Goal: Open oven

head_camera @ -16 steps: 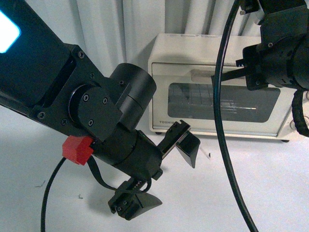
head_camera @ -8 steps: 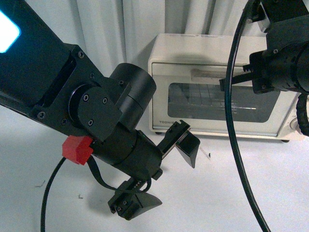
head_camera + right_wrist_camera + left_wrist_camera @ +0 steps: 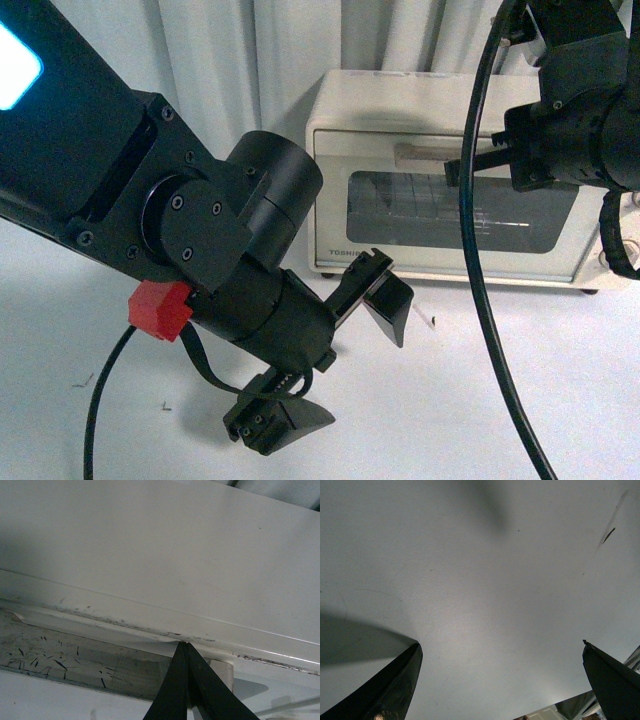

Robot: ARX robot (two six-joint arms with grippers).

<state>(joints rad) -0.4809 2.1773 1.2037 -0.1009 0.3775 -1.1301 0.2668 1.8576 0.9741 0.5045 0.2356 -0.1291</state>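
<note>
Bright even light, faint glare on oven (image 3: 400,215) (its window), soft table (image 3: 480,580) shadows

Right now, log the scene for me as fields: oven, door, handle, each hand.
oven: cream-white, standing on the table
door: closed
handle: flat bar along the door's top
right hand: shut, tips at the handle, nothing between them
left hand: open, empty, above the table, clear of the oven

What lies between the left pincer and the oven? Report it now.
Only bare white table: in the front view nothing stands between the open left pincer and the oven. The left wrist view shows bare table as well.
</note>
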